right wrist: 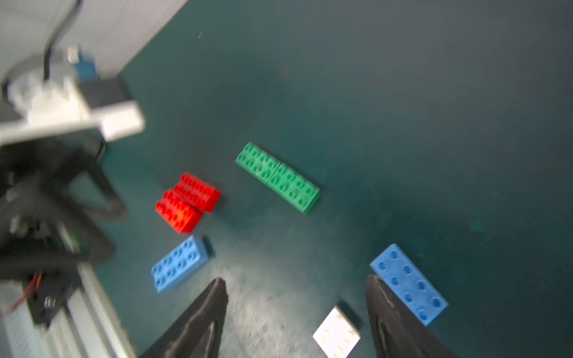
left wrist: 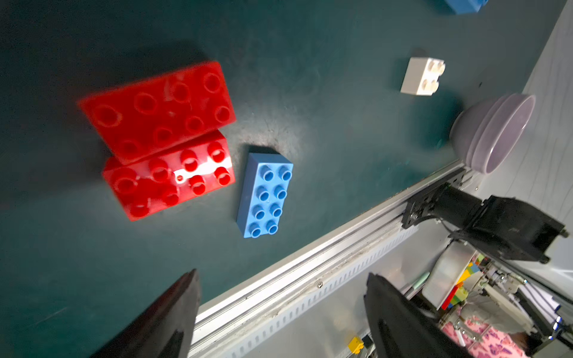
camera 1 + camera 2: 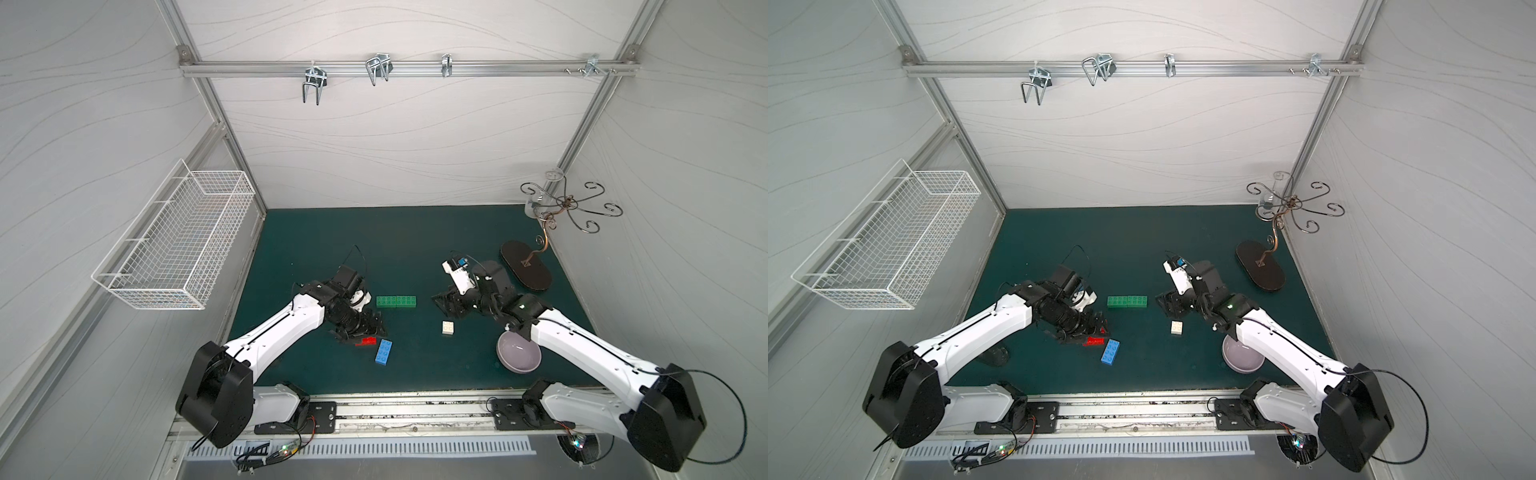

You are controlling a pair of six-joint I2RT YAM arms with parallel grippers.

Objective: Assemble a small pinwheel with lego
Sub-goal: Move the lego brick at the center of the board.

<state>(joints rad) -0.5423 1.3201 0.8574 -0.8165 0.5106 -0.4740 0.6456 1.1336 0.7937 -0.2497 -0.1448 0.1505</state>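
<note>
The lego lies as loose bricks on the green mat [image 3: 415, 249]; no pinwheel is in view. Two green bricks [image 3: 396, 301] sit end to end mid-table. Two red bricks [image 2: 169, 179] lie together, one [image 2: 158, 108] tilted on the other, and a blue brick [image 3: 383, 352] lies beside them. My left gripper [image 2: 282, 273] hovers open and empty just left of the red pair [image 3: 368, 341]. My right gripper [image 1: 296, 279] is open above the white square brick [image 1: 336, 331]. A second blue brick [image 1: 409, 283] lies beside one right finger, hidden in both top views.
A lilac bowl [image 3: 519, 353] sits at the front right under the right arm. A dark oval stand base [image 3: 528, 270] with curled hooks stands at the back right. A white wire basket [image 3: 178, 245] hangs on the left wall. A metal rail [image 3: 415, 411] runs along the front edge.
</note>
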